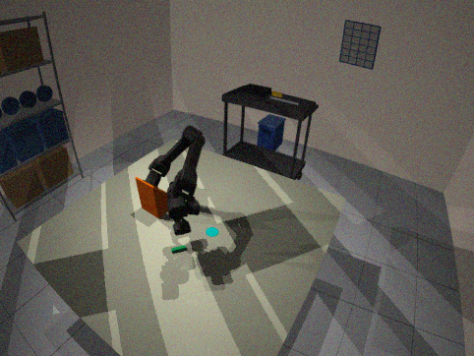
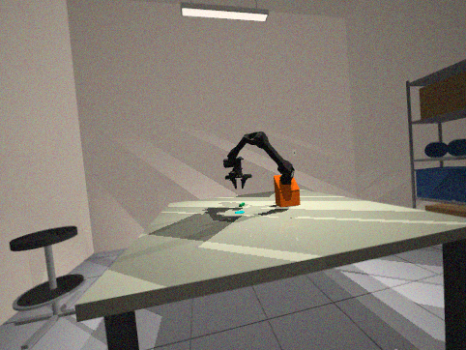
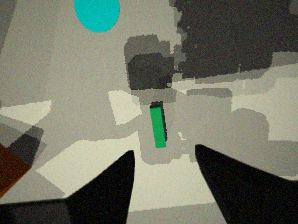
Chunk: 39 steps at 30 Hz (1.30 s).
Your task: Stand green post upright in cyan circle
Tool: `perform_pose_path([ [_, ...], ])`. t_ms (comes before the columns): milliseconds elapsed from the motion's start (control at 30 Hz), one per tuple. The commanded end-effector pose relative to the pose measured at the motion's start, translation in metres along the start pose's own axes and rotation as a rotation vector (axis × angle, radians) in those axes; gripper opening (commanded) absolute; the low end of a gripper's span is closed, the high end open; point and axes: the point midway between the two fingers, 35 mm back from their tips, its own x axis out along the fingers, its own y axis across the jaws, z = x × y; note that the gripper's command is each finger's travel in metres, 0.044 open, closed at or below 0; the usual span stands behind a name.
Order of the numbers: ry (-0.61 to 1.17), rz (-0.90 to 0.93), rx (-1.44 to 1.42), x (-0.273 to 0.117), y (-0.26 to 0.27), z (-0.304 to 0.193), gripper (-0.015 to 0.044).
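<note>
The green post [image 1: 179, 249] [image 2: 242, 204] [image 3: 158, 127] lies on its side on the table. The cyan circle [image 1: 212, 231] [image 2: 240, 212] [image 3: 98, 13] is a flat disc on the table, apart from the post and with nothing on it. My gripper [image 2: 239, 187] [image 3: 164, 152] is open and empty and points down, clearly above the table. In the wrist view the post shows just beyond the gap between the fingertips, its long side running roughly along the view's height. In the top view the fingertips are hard to make out.
An orange block [image 1: 151, 198] [image 2: 287, 191] [image 3: 7, 169] stands at the arm's base. The arm casts dark shadows over the table [image 1: 177, 320] [image 2: 184, 271] around the post and circle. A black cart [image 1: 267, 100], a shelf rack [image 1: 64, 125] [image 2: 410, 145] and a stool [image 2: 43, 238] stand off the table.
</note>
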Motion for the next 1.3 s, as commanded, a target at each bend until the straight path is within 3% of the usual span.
perform_pose_path([
  [0, 0.013, -0.005, -0.058, -0.001, 0.002, 0.0, 0.0233],
  [167, 0.014, -0.007, -0.057, 0.009, 0.0, 0.001, 0.0233],
  [433, 0.009, -0.003, -0.058, 0.115, 0.002, 0.0, 0.0233],
  [600, 0.008, -0.002, -0.058, 0.118, 0.003, 0.0, 0.0233],
  [867, 0.008, -0.002, -0.058, 0.118, 0.003, 0.0, 0.0022],
  [1267, 0.01, 0.001, -0.044, 0.102, 0.001, 0.001, 0.0022],
])
